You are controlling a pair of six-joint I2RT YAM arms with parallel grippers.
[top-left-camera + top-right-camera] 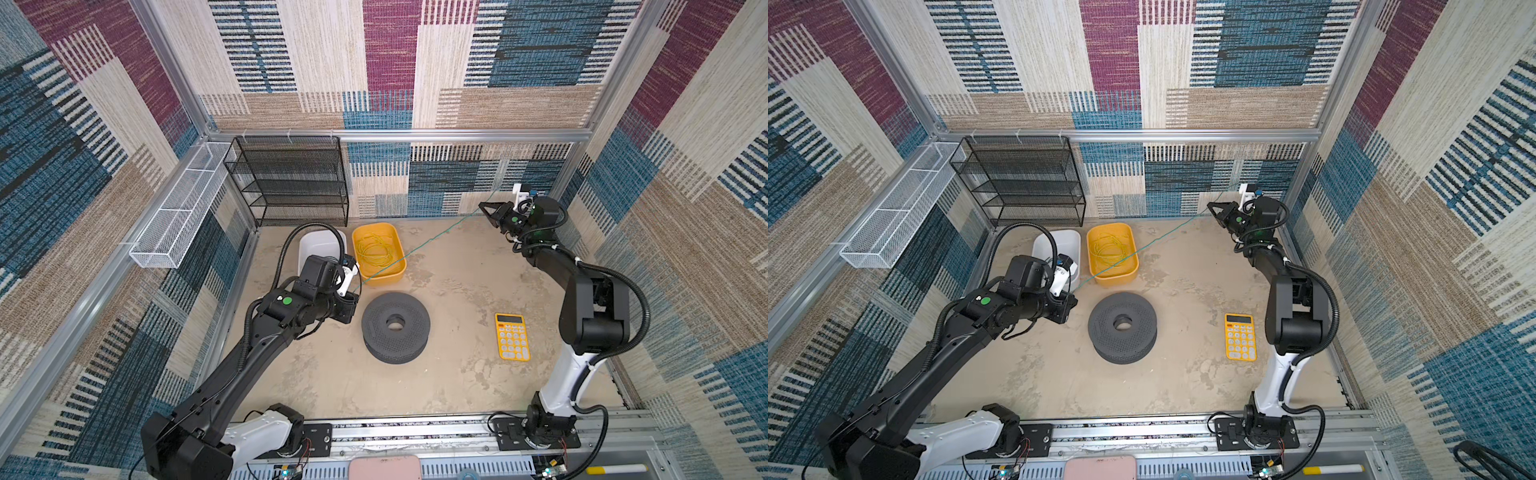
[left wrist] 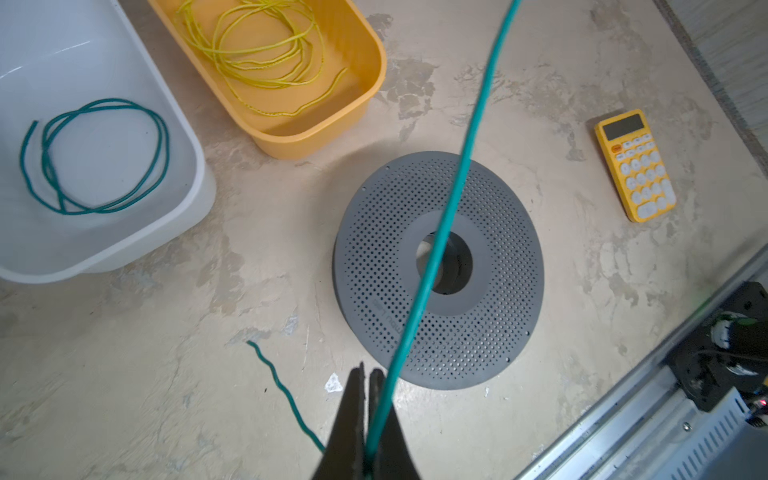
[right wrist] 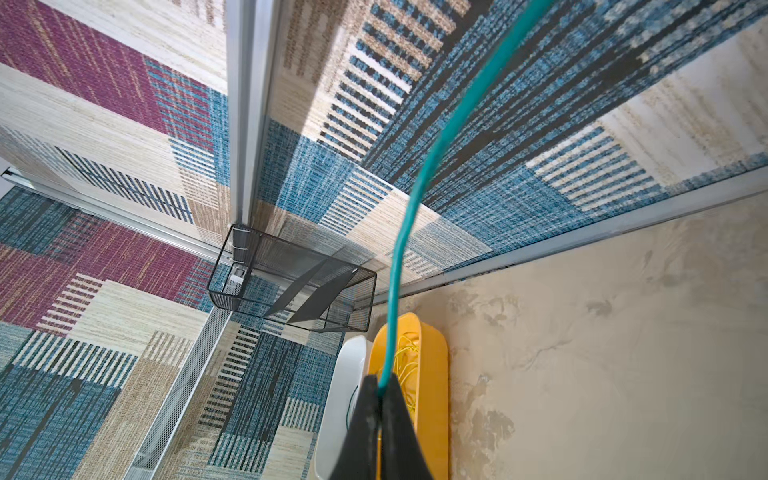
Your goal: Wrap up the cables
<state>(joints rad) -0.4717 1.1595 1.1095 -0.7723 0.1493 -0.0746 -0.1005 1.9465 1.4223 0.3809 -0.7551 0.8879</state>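
A teal cable runs taut through the air between both grippers, crossing over the yellow bin. My left gripper is shut on the teal cable beside the white bin, above the floor near the grey spool. A short wavy tail of it hangs past the jaws. At the back right my right gripper is shut on the same cable, held high. A yellow cable lies coiled in the yellow bin. A dark teal cable lies coiled in the white bin.
A grey perforated spool lies flat mid-floor. A yellow calculator lies to its right. A black mesh shelf stands at the back wall and a white mesh basket hangs on the left wall.
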